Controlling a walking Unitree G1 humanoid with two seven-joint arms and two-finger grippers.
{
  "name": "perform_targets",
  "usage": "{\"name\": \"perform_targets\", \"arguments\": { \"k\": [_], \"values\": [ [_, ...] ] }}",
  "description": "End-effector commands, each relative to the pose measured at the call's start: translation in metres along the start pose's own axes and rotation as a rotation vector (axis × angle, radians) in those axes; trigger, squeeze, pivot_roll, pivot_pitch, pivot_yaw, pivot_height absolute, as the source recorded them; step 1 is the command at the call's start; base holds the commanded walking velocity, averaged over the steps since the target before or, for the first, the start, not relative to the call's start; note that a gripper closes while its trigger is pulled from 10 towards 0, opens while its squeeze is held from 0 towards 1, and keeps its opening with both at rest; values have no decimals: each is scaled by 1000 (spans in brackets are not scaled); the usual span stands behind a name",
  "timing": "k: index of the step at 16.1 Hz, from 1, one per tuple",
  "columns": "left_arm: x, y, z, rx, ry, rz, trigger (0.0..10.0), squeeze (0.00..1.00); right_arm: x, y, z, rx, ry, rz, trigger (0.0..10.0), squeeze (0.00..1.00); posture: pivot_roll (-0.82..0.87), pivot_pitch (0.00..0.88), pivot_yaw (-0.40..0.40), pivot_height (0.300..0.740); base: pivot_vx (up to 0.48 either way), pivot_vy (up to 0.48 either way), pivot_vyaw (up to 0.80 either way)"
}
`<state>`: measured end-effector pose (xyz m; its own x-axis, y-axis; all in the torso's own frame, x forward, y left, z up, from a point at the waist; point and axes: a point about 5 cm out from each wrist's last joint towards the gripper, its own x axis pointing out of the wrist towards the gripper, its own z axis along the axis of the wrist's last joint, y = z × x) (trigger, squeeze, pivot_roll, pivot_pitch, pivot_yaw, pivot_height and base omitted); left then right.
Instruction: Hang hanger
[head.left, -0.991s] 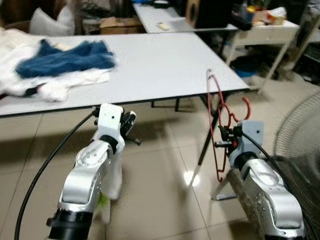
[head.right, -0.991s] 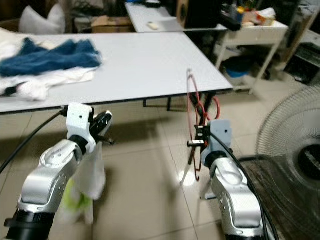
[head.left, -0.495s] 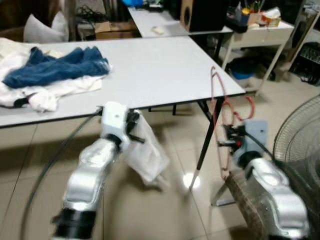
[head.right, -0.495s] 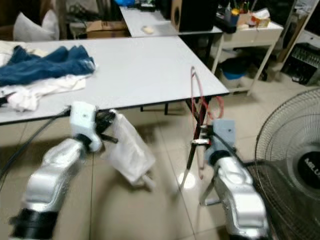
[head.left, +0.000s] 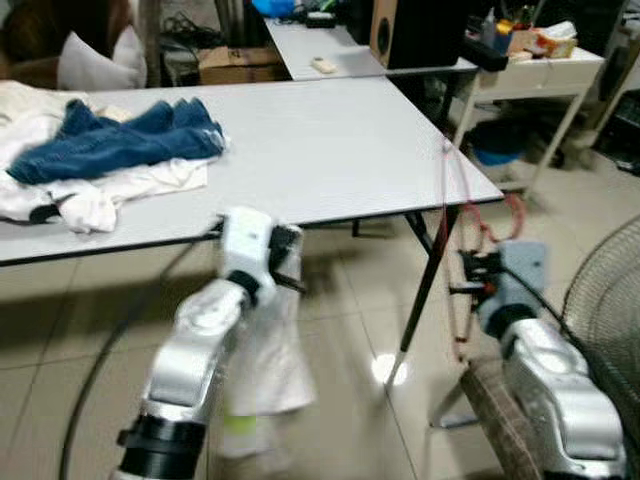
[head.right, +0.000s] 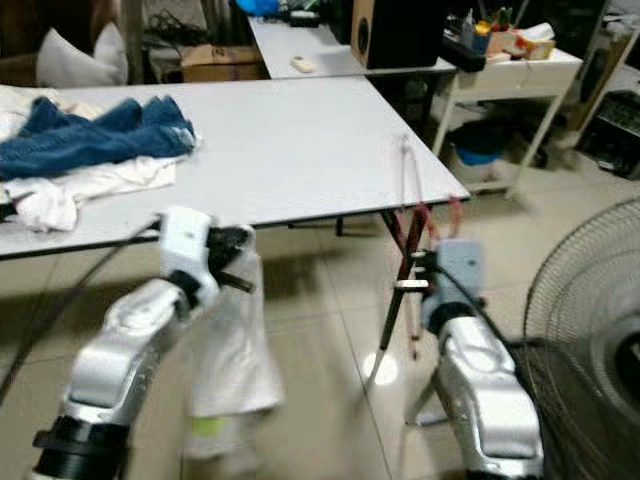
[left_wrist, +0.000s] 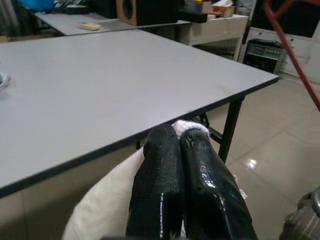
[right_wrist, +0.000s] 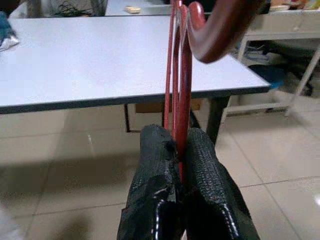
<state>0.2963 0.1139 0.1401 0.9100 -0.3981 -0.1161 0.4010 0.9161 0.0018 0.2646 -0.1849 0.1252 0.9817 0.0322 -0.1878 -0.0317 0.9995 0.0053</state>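
A red hanger (head.left: 447, 215) stands upright in front of the table's right corner, its hook (right_wrist: 220, 27) curling over in the right wrist view. My right gripper (head.left: 468, 287) is shut on its thin red wires (right_wrist: 179, 75), low beside the table leg. A white garment (head.left: 265, 350) hangs limp from my left gripper (head.left: 286, 262), which is shut on its top edge (left_wrist: 187, 126) just below the front edge of the grey table (head.left: 330, 130).
A blue garment (head.left: 120, 140) lies on white clothes (head.left: 90, 195) at the table's left end. A standing fan (head.left: 605, 310) is close on my right. A second table (head.left: 330, 50) with a black speaker (head.left: 415, 25) stands behind. The floor below is tiled.
The white garment had swung out to the right half a second ago and now hangs straight down from the left gripper. The right gripper still holds the hanger. The camera has shifted slightly.
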Motion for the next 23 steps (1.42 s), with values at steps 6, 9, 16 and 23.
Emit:
{"name": "perform_targets", "arguments": {
  "k": [6,9,16,23],
  "values": [
    [0,7,9,24,-37,20,10000,0,3,7,2,-5,-12,27,10000,0,-143,0,-21,740,306,0,-400],
    [-1,8,10,27,-38,22,10000,0,3,7,2,-6,-13,28,10000,0,-140,0,-23,740,306,0,0],
    [0,11,11,26,-41,30,10000,0,3,7,1,-3,-9,29,10000,0,-147,0,-18,740,304,0,0],
    [4,13,15,29,-56,40,10000,0,5,5,2,-15,-12,29,10000,0,-144,0,-23,740,304,0,-343]
  ]
}}
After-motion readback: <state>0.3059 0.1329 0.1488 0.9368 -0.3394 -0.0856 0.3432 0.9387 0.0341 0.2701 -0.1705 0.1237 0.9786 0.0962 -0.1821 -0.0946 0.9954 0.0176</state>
